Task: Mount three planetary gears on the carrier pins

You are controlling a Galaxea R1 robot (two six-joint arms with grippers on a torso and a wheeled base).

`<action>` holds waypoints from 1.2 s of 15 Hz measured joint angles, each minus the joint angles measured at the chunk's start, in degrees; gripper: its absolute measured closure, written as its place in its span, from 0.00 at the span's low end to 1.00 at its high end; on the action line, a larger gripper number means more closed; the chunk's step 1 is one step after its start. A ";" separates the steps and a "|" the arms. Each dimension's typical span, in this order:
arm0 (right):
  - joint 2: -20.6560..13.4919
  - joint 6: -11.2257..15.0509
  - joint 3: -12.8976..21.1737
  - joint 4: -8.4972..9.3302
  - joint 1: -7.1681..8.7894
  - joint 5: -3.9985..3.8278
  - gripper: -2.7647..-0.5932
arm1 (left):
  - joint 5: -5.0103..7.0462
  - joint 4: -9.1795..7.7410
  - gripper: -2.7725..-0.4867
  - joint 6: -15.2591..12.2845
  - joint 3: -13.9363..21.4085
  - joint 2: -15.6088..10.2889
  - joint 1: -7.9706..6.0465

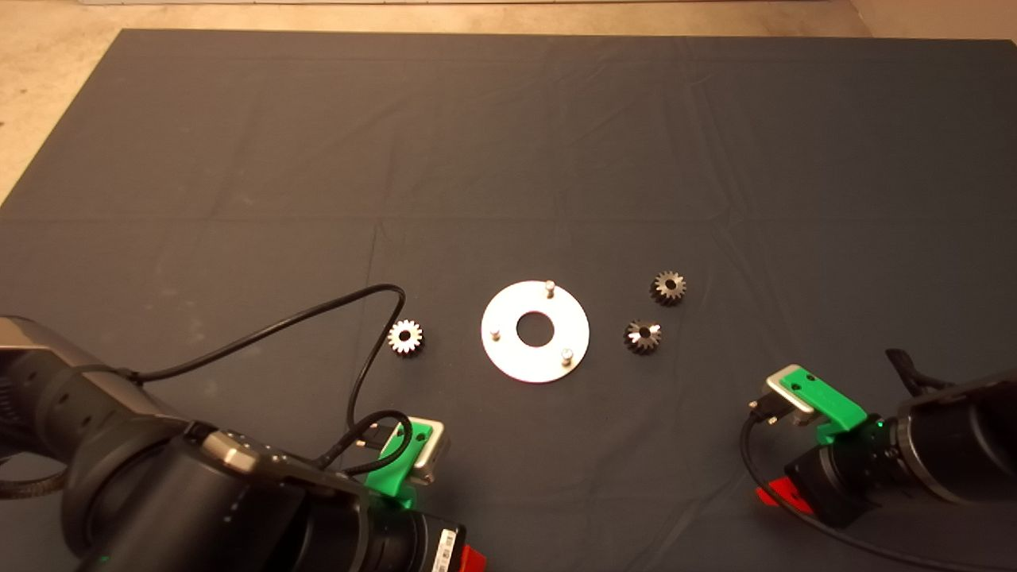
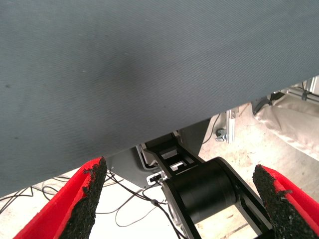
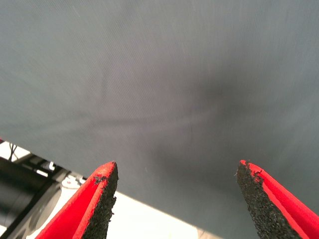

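Head view: we see the plate mid-mat, three carrier pins bare. One planetary gear lies flat on the plate's left side, two more on its right. No gear is mounted.

Left wrist view: left gripper has its fingers wide apart, empty, over the mat edge.

Right wrist view: right gripper is also spread, empty, above bare mat.

Our read: the left arm is nearer the lone left gear, which lies ahead of it, toward mat centre.

Creased dark mat, pale beige floor beyond it
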 joint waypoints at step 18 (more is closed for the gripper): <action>15.52 0.39 -13.81 0.96 6.33 0.03 0.46 | 0.02 1.27 0.30 0.00 0.00 2.30 -0.02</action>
